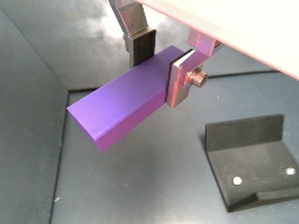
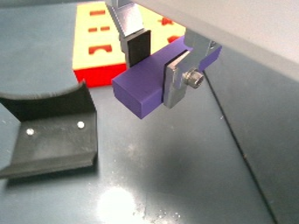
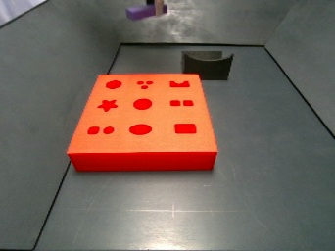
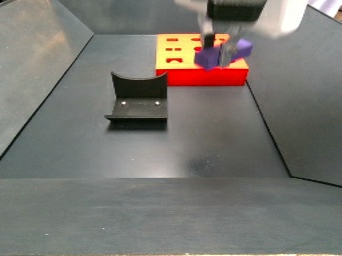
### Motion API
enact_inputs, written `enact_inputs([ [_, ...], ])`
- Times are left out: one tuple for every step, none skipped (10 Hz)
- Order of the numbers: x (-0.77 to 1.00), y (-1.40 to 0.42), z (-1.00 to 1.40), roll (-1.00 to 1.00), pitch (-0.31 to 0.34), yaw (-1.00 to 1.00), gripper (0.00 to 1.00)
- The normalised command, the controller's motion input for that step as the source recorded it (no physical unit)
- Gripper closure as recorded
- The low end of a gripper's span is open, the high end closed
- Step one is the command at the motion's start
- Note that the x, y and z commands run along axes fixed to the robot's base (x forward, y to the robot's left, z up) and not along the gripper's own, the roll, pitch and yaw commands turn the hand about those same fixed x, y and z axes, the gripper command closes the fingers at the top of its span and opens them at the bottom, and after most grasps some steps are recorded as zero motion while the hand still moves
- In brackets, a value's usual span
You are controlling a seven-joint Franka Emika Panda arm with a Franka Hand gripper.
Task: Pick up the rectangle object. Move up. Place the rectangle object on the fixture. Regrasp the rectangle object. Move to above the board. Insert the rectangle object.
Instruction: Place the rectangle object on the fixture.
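The gripper (image 1: 163, 63) is hanging up in the air, well above the floor, and it is pointing down. Its two silver fingers (image 1: 177, 80) are squeezing the rectangle object (image 1: 126, 103) from both sides, so the purple block is being held off the ground. Most of the block is sticking out past the fingers, and it is tilting a little in both wrist views (image 2: 158, 80).

In a side view the gripper (image 4: 218, 47) is hovering near the far end of the box, in front of the board (image 4: 201, 62), with the purple block (image 4: 221, 53) between its fingers. In a side view from the opposite end, only the block (image 3: 140, 11) and a bit of the gripper (image 3: 160, 6) are peeking in at the top edge.

The fixture (image 4: 135, 98) is sitting on the dark floor, apart from the block and lower down. The red board (image 3: 144, 118) is lying flat on the floor, with star, circle, oval and rectangle holes in its top.

There is no writing to read on any of these things.
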Motion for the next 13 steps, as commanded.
enact_inputs([
  [-0.01, 0.01, 0.48, 0.05, 0.058, -0.01, 1.00],
  [-0.01, 0.01, 0.36, 0.05, 0.068, -0.01, 1.00],
  [1.00, -0.54, -0.33, 0.01, 0.048, 1.00, 1.00],
  [1.00, -0.53, -0.38, 0.01, 0.052, 1.00, 1.00],
  [1.00, -0.45, -0.34, 0.01, 0.048, 1.00, 1.00],
  [1.00, -0.38, -0.28, 0.01, 0.052, 1.00, 1.00],
  [1.00, -0.35, -0.25, 0.01, 0.055, 1.00, 1.00],
  [1.00, -0.31, -0.23, 0.02, 0.057, 1.00, 1.00],
  [1.00, -0.28, -0.21, 0.02, 0.060, 1.00, 1.00],
  [1.00, -0.24, -0.18, 0.03, 0.067, 1.00, 1.00],
  [1.00, -0.20, -0.16, 0.04, 0.077, 1.00, 1.00],
  [1.00, -0.18, -0.15, 0.04, 0.085, 1.00, 1.00],
  [1.00, -0.14, -0.12, 0.06, 0.111, 1.00, 1.00],
])
